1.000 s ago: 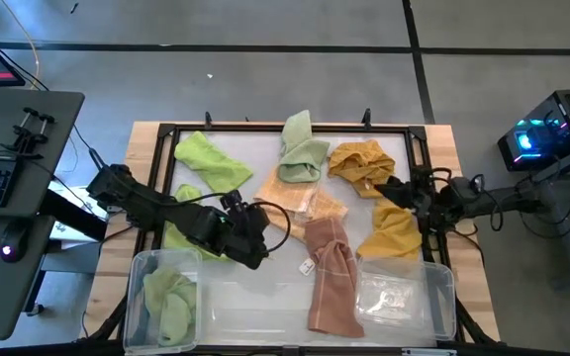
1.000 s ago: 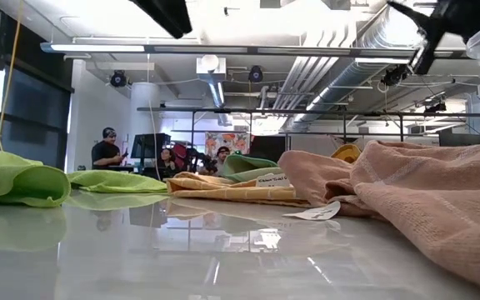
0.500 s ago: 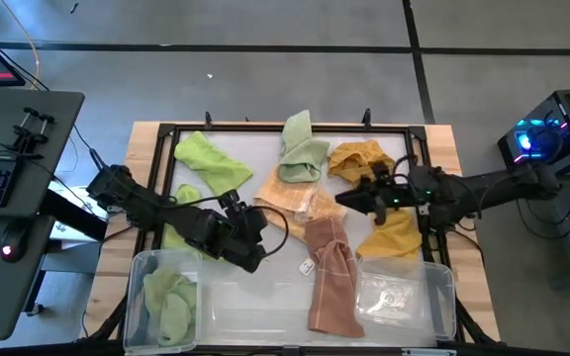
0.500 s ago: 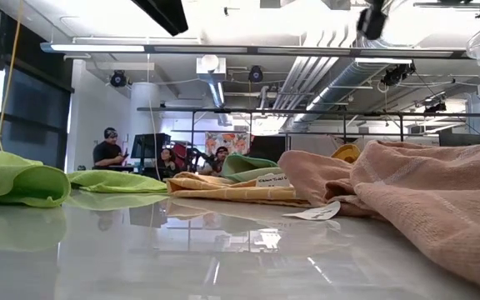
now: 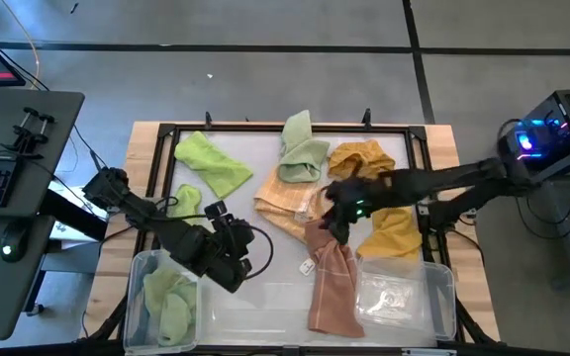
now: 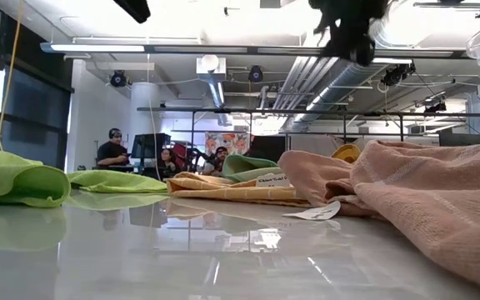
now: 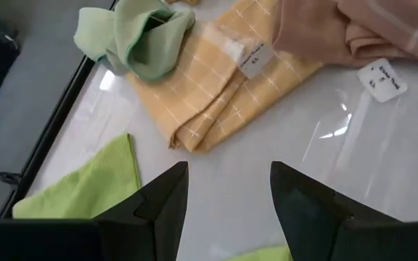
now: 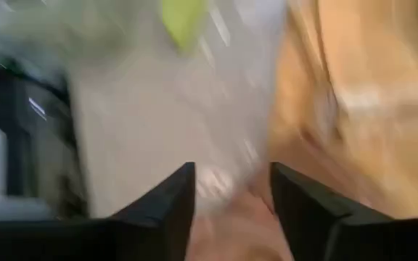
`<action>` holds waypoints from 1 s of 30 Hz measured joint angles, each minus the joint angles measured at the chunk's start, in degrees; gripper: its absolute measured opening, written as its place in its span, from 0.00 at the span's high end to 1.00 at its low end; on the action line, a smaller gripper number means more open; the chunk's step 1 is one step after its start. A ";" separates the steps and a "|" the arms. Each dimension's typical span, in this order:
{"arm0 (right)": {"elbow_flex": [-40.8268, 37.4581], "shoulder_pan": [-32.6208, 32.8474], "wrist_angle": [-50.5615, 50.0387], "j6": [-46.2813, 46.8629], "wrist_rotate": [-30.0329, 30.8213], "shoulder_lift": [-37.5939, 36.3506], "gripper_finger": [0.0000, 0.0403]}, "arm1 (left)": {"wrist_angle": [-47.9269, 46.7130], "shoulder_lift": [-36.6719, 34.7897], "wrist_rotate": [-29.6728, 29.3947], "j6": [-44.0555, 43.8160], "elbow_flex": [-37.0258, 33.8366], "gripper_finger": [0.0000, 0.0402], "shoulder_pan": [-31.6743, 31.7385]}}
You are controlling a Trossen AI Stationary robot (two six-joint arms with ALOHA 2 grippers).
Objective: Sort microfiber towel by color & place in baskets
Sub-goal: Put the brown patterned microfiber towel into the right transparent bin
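Observation:
My right gripper point(image 5: 332, 216) is open and hangs in the air over the middle of the table, above the far end of the pink towel point(image 5: 330, 282) and the edge of the yellow checked towel point(image 5: 295, 203). It shows high above the towels in the low view point(image 6: 350, 29). My left gripper point(image 5: 234, 259) is open and empty above bare table, just beyond the left basket point(image 5: 139, 272), which holds a pale green towel point(image 5: 168, 302). The right basket point(image 5: 441, 282) stands at the near right. The pink towel's near end lies over the gap between the baskets.
Lying flat on the white surface are two lime green towels point(image 5: 211, 163) point(image 5: 183, 201), a pale green towel point(image 5: 303, 153) and two mustard towels point(image 5: 362, 158) point(image 5: 396, 234). A black frame point(image 5: 162, 168) edges the surface. Bare table lies between my left gripper and the pink towel.
My right gripper has swung quickly from over the mustard towel near the table's right edge toward the left, ending over the pink towel's far end. My left gripper has drawn back a little toward the near edge. No towel has moved.

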 joint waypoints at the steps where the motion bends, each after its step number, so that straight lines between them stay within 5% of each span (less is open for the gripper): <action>1: 1.15 0.00 -2.41 -0.12 -0.80 2.21 0.52 | -1.01 -0.20 0.00 -0.65 0.01 0.54 -0.39; 6: 3.13 0.00 -9.60 1.00 -1.80 11.99 0.39 | -5.47 -1.99 -0.12 -3.49 0.01 0.54 -2.27; 18: 3.11 1.94 -13.40 4.16 -8.14 29.77 0.40 | -12.48 -8.06 -8.78 -5.13 0.01 0.54 -5.17; 23: 3.29 3.32 -12.40 4.60 -9.63 33.19 0.53 | -12.80 -9.42 -10.62 -1.39 0.01 0.54 -5.17; 30: 3.70 3.79 -11.72 8.00 -8.83 31.29 0.88 | -12.80 -11.13 -11.76 5.29 0.01 0.54 -5.08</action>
